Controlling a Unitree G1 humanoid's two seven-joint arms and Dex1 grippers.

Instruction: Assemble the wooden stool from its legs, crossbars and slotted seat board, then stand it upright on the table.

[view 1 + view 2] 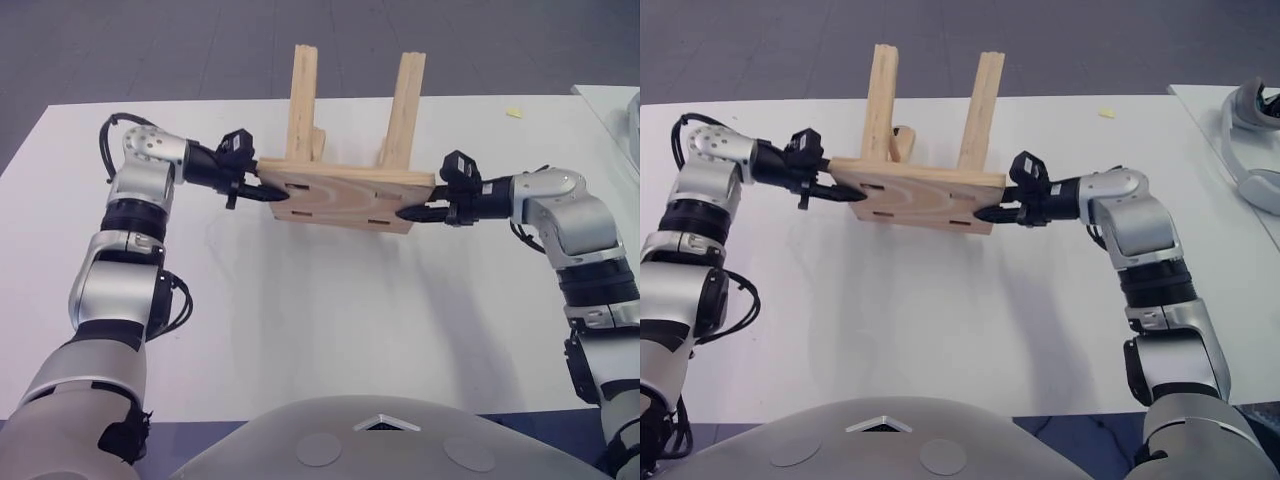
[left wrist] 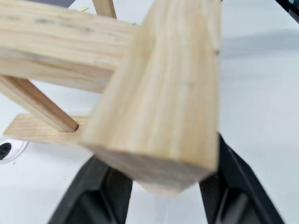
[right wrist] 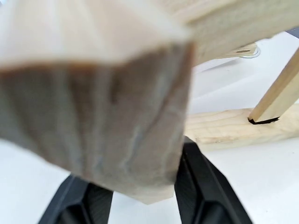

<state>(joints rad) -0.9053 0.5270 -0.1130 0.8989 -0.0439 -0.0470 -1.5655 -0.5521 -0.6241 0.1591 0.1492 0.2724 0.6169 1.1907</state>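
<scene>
While the wooden stool (image 1: 350, 160) is held on its side over the white worktop (image 1: 300, 330), its slotted seat board (image 1: 345, 200) faces the head camera and its two visible legs (image 1: 302, 100) (image 1: 402, 110) point away from the robot. A slanting crossbar (image 1: 318, 143) shows between the legs, just behind the board. The left hand (image 1: 262, 192) is clamped on the board's left end, and the right hand (image 1: 415, 213) is clamped on its right end. In each wrist view the wood sits tight between that hand's black fingers (image 2: 100, 186) (image 3: 205, 186). The legs' far ends do not touch the worktop. A small yellow scrap (image 1: 514, 112) lies near the worktop's far right corner.
</scene>
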